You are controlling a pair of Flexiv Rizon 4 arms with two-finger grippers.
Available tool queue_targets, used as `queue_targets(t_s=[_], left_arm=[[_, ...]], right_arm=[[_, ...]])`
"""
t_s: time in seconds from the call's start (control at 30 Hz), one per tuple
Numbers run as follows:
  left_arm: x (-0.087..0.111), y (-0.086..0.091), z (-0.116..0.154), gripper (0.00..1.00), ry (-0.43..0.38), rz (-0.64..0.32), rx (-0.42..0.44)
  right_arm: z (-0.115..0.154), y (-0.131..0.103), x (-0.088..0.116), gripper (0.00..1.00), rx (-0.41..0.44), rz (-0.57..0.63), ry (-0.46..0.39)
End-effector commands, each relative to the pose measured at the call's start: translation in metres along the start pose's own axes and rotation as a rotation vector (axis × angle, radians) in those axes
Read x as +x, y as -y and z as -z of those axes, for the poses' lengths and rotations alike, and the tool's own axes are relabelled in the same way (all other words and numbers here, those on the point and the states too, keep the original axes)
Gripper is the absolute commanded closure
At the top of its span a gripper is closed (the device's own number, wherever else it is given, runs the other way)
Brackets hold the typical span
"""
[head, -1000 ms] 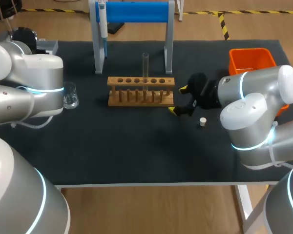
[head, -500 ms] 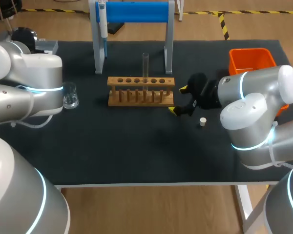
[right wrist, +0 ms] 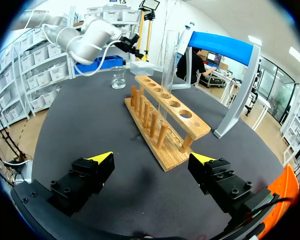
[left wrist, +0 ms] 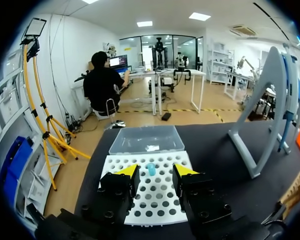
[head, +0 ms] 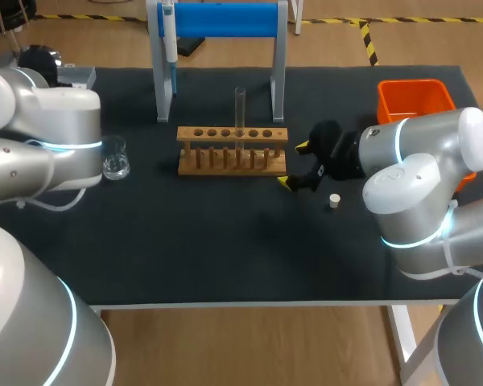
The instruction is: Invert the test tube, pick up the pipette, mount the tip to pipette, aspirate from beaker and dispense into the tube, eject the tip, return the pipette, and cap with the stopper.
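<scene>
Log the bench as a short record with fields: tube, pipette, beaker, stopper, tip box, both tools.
test tube: upright in the wooden rack
pipette: hanging on the blue stand
beaker: on the mat, left side
stopper: on the mat near the right tool
tip box: under the left tool, one blue tip in it
left tool: open, empty
right tool: open, empty, facing the rack

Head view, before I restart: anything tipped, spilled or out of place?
Nothing stands out. The test tube is upright in the rack, beaker upright with no spill, pipette hanging on its stand, stopper on the mat.
</scene>
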State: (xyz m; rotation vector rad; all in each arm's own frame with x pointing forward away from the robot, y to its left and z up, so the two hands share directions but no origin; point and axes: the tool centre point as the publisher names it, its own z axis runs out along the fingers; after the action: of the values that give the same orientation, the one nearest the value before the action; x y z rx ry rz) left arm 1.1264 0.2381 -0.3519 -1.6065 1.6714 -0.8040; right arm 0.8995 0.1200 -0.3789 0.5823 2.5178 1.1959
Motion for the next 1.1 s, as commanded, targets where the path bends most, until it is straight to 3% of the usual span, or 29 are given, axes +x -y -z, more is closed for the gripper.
queue_targets(t_s=[0.03,1.1], left_arm=[[-0.0010,0.0003,-0.0064,0.58,-0.002,-0.002,-0.007],[-0.0006,0.0037,-0.0136,0.59,-0.006,0.030,0.003]], right_arm=[[0.0015,-0.0006,-0.0006,0.00,0.004,0.000,-0.003],[0.0015,-0.0006,-0.0006,0.00,0.004,0.000,-0.003]])
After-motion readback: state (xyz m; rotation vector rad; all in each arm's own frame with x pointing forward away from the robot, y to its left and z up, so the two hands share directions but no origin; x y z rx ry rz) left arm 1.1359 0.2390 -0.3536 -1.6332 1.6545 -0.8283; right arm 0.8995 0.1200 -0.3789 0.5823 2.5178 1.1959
